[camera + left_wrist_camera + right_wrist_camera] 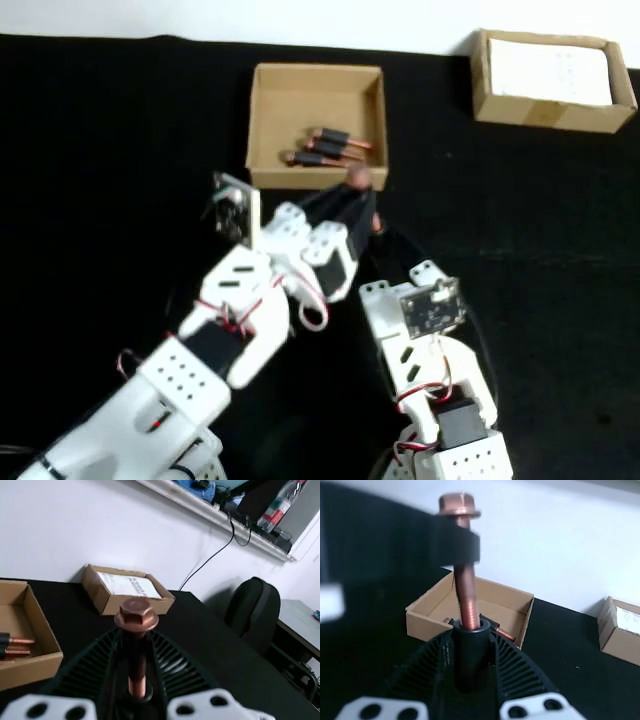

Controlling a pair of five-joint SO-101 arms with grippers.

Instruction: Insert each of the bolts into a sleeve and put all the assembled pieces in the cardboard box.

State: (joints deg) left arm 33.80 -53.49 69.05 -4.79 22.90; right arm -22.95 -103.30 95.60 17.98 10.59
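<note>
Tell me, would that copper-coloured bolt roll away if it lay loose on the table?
Probably stiff and heavy for its size: the bolt looks like solid metal. Loose, its round shank would likely roll, though the wide head should swing it in a curve. The smooth-looking shank may be slippery, yet the left gripper has it clamped.

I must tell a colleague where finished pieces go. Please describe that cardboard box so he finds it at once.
On the black table, two open brown cardboard boxes stand near the far edge. The wanted box lies just beyond the white arms. It holds copper bolts in black sleeves; the other box holds white paper.
</note>
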